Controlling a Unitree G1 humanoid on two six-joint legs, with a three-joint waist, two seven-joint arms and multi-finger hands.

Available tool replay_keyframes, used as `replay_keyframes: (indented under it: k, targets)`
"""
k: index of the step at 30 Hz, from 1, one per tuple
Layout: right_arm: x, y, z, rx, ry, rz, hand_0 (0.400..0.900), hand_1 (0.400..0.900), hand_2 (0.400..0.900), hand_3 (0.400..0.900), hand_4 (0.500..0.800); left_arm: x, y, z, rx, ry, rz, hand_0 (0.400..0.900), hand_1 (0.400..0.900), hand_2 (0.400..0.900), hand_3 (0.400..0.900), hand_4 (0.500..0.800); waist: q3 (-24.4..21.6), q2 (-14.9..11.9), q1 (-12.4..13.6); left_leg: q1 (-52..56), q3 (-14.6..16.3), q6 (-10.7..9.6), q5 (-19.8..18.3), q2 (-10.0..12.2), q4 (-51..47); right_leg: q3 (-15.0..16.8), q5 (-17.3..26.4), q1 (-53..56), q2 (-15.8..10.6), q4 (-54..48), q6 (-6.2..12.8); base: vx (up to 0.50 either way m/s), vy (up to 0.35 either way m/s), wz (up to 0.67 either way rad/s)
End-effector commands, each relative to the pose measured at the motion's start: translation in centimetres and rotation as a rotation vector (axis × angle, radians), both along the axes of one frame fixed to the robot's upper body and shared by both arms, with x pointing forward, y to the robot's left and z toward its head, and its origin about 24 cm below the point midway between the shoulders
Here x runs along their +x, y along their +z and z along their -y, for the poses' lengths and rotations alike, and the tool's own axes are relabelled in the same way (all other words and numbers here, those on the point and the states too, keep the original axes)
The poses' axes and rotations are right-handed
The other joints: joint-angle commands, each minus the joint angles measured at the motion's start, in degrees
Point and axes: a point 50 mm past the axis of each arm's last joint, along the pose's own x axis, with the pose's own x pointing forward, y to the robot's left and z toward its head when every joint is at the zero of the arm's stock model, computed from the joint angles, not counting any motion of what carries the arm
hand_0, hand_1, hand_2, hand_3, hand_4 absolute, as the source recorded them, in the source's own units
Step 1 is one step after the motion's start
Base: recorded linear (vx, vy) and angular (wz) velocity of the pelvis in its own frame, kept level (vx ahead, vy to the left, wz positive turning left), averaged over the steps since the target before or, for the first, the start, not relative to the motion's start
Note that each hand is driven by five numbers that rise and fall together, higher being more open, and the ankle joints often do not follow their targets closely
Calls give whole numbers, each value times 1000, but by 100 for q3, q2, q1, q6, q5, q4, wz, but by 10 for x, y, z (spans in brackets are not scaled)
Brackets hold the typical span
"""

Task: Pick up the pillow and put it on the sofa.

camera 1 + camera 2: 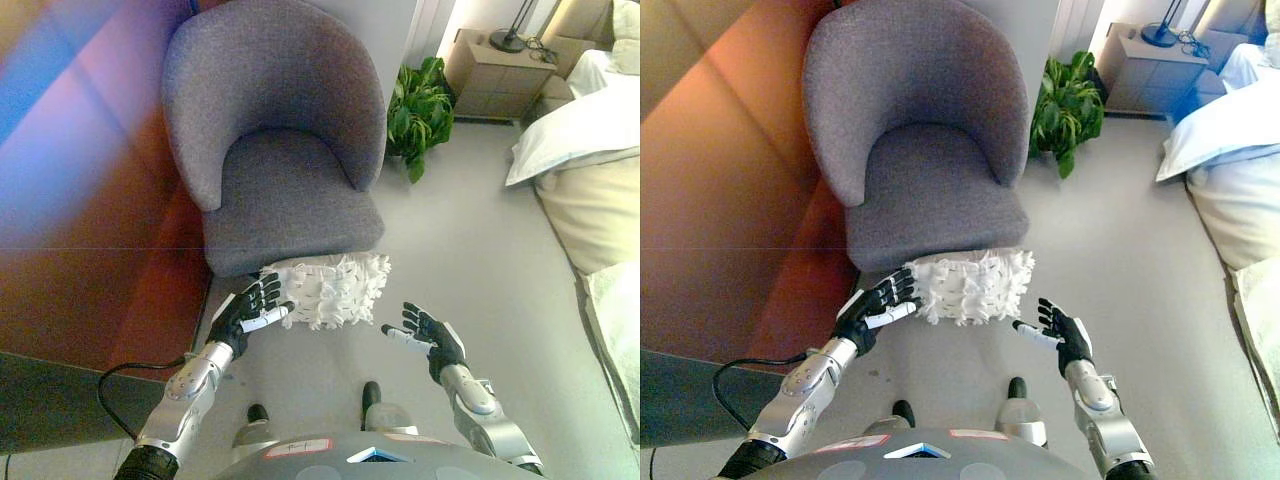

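The pillow (327, 289), white and shaggy, lies on the floor (470, 250) in the lower middle of the frame, right at the front edge of the sofa (280, 130), a grey armchair with a curved back that fills the upper middle. The pillow's far edge meets or slightly overlaps the seat's front; I cannot tell whether it leans on it.

My left hand (250, 310) comes in from the lower left, fingers spread and fairly straight, laid against the pillow's left end. It is open, not curled round the fabric.

My right hand (425, 333) is at the lower right, also spread open, palm turned toward the pillow but clear of it, with bare floor between fingertips and the pillow's right end.

A potted plant (418, 105) stands just right of the sofa, near the top. A wooden nightstand (495, 75) sits in the upper right, and a bed (590, 160) with pale bedding runs down the right edge.
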Motion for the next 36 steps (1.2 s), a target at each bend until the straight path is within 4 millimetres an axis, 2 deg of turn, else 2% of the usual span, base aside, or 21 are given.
replay_keyframes:
  k: [1, 9, 17, 27, 34, 36]
  targets:
    - [41, 37, -3, -3, 31, 246, 900, 900, 900, 900, 800, 34, 39, 5, -39, -74, 223, 900, 900, 900, 900, 800, 91, 34, 103, 185, 228, 497, -536, -192, 31, -331, 173, 137, -280, 6, 396, 25, -32, 3]
    - [43, 42, 1, -18, 49, 248, 900, 900, 900, 900, 800, 33, 42, 4, -33, -62, 248, 900, 900, 900, 900, 800, 27, 102, 114, 433, 268, 439, -507, -109, 31, -450, -79, 419, -178, 38, 300, 42, -34, 2]
    - [43, 43, 5, -31, 52, 251, 900, 900, 900, 900, 800, 33, 46, 2, -19, -32, 274, 900, 900, 900, 900, 800, -59, 116, 172, 486, 164, 359, -462, -34, 60, -496, -222, 553, -59, 53, 153, 28, -46, 4]
    - [41, 43, 7, -34, 33, 248, 900, 900, 900, 900, 800, 28, 42, 0, -7, -25, 257, 900, 900, 900, 900, 800, -117, 111, 191, 519, 43, 264, -450, 47, 31, -514, -308, 654, 72, -4, 71, 23, -64, 4]
    - [40, 43, 10, -39, 44, 246, 900, 900, 900, 900, 800, 24, 40, 1, -17, -29, 244, 900, 900, 900, 900, 800, -88, 88, 177, 477, -14, 148, -328, 268, 43, -375, -412, 593, 340, -4, -116, 27, -158, -1]
    - [45, 46, 11, -42, 46, 260, 900, 900, 900, 900, 800, 27, 44, 2, -20, -24, 263, 900, 900, 900, 900, 800, 21, 45, 195, 289, -86, 69, -246, 417, 473, -300, -420, 527, 400, 42, -228, -25, -203, -5]
